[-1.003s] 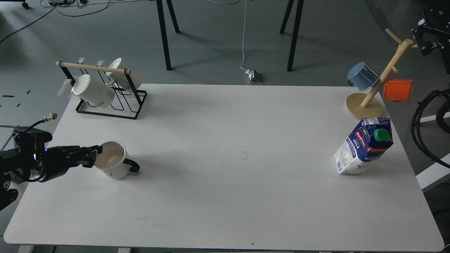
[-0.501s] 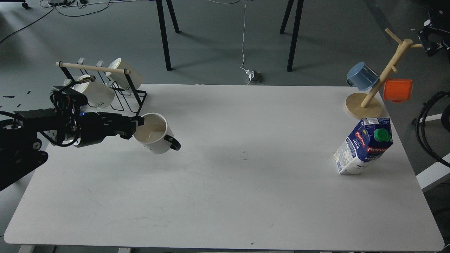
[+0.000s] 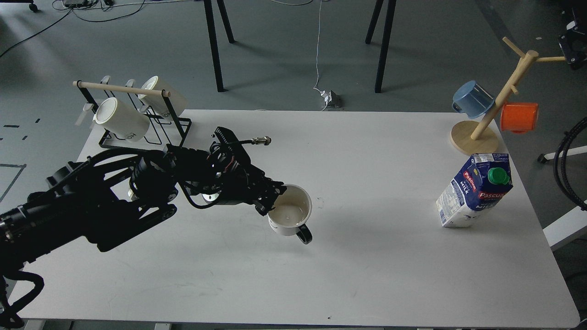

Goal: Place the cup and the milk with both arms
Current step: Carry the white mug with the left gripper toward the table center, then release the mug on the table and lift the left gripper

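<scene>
The cup (image 3: 290,215), a white mug with a black handle pointing toward me, hangs near the middle of the white table (image 3: 367,275). My left gripper (image 3: 274,198) is shut on its left rim and holds it slightly above the tabletop, mouth up. The milk (image 3: 475,189), a blue-and-white Pascual carton with a green cap, stands on the table at the right edge. My right gripper is only partly in view at the top right corner.
A black wire rack (image 3: 142,137) with a wooden bar holds two white lettered mugs (image 3: 120,118) at the back left. A wooden mug tree (image 3: 495,103) with a blue cup (image 3: 472,97) and an orange cup (image 3: 519,117) stands at the back right.
My left arm has carried the cup from the table's left edge up and rightward to the table's middle. My right gripper at top right has drawn further out of view. The milk has not moved.
</scene>
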`<state>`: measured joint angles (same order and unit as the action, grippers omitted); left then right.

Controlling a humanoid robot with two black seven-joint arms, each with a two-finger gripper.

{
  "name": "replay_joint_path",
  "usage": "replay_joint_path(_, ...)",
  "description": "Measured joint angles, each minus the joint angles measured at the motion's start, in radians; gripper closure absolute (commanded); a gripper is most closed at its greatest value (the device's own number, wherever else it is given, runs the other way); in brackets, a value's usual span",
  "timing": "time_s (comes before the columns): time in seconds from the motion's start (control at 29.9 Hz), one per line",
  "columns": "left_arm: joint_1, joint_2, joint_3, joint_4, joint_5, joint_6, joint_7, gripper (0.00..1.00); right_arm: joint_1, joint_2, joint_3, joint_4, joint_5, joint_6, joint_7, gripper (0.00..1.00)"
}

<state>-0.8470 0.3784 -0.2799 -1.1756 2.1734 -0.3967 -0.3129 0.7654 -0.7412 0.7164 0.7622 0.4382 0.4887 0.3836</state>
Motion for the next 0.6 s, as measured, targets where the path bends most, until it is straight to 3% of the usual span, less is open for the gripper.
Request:
replay_joint_path(0.2, 0.003, -0.143, 0.005, 0.109, 0.008, -0.001, 0.000, 0.91, 0.000, 0.000, 0.004, 0.002, -0.001, 0.000, 0.000, 0.00)
replay_joint_path(0.27, 0.003, -0.165, 0.005, 0.125, 0.008, -0.001, 0.002, 0.86, 0.000, 0.000, 0.005, 0.002, -0.001, 0.000, 0.000, 0.00)
replay_joint_path(0.47, 0.005, -0.177, -0.002, 0.154, 0.008, -0.001, 0.057, 0.78, 0.000, 0.000, 0.005, 0.002, -0.002, 0.000, 0.000, 0.00)
replay_joint_path(0.6, 0.005, -0.173, -0.004, 0.155, 0.008, -0.001, 0.063, 0.77, -0.001, -0.001, 0.005, 0.002, -0.002, 0.000, 0.000, 0.00)
